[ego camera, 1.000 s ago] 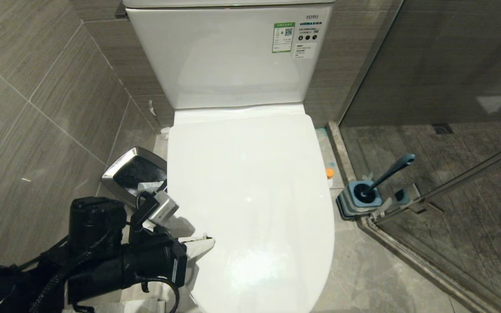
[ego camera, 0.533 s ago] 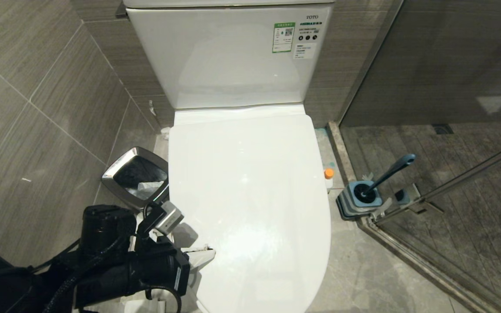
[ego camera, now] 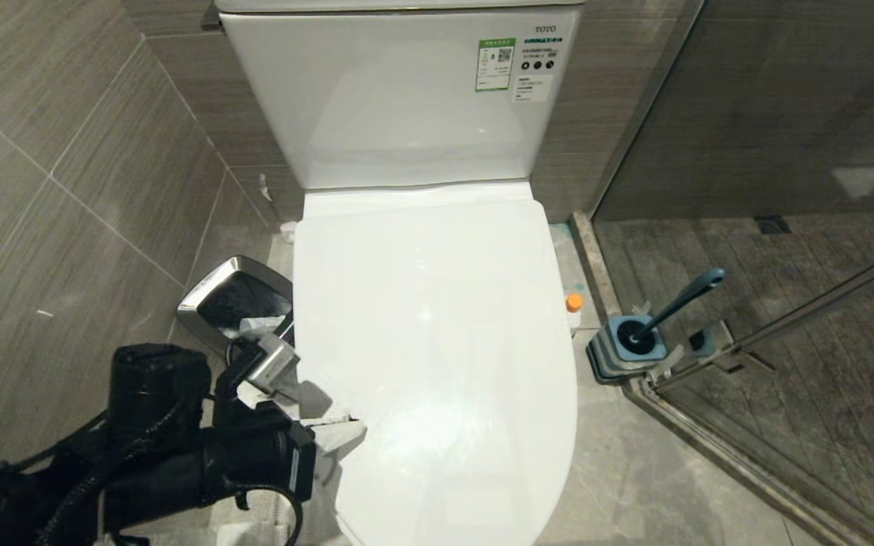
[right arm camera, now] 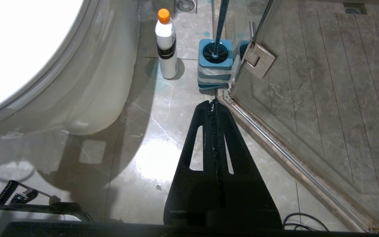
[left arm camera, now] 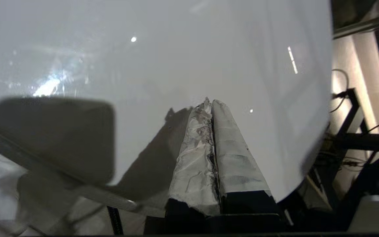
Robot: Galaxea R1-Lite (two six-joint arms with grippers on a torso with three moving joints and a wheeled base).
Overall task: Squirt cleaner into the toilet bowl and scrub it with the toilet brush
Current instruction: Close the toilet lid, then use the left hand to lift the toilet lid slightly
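The toilet bowl [right arm camera: 87,85] shows only its outer ceramic side; from above its closed white lid [ego camera: 437,318] covers it. My left gripper [ego camera: 357,428] is shut and empty, its taped fingertips [left arm camera: 222,138] lying on the lid's front left edge. The cleaner [right arm camera: 166,46], a white bottle with an orange cap [ego camera: 573,302], stands on the floor right of the toilet. The toilet brush [ego camera: 680,299] stands in its blue square holder [ego camera: 627,349] beside the bottle. My right gripper [right arm camera: 213,103] is shut, hanging over the floor short of the holder.
A steel-rimmed waste bin [ego camera: 236,303] sits left of the toilet, just behind my left arm. The cistern [ego camera: 407,98] stands against the tiled back wall. A glass shower door [ego camera: 786,318] with a metal hinge [right arm camera: 258,59] and a raised sill bounds the right side.
My left arm drifted slightly right and nearer, then back left; its fingertips stay at the lid's left edge. The lid's right edge now hides less of the orange cap.
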